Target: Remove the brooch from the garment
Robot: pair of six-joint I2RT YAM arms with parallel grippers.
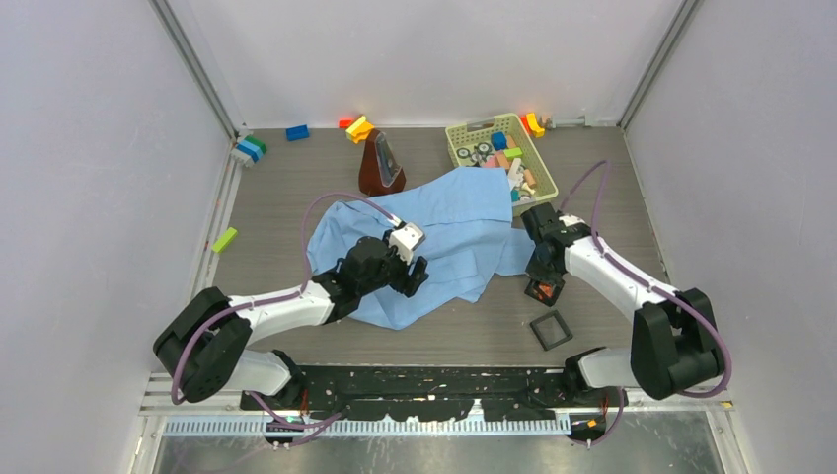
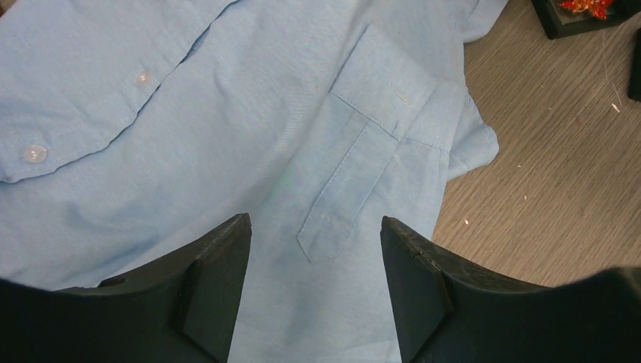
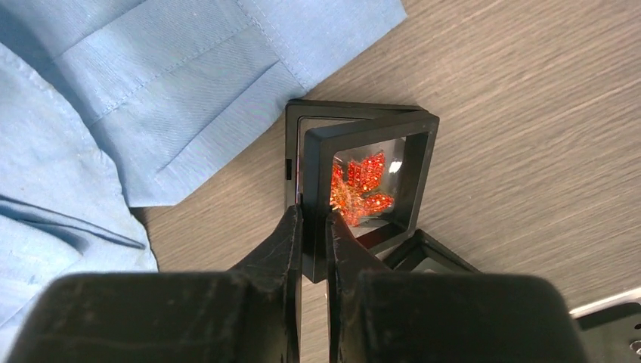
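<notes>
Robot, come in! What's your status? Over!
Left gripper open over shirt. Right gripper shut on black case. Brooch inside case, off shirt. Nothing blocking.

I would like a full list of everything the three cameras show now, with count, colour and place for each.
shirt: one, light blue, table's middle
brooch: one, red-orange, leaf-shaped, inside the black case
black case: one, open, beside the shirt's cuff
black square frame: one, on the table by the right arm
metronome: one, brown, behind the shirt
basket: one, yellow-green, far right, holds small toys
loose blocks: several, mixed colours, far edge
lime-green block: one, left edge
table: one, grey wood-grain
left gripper: one, black, jaws open over the shirt
right gripper: one, black, jaws shut on the case's edge
</notes>
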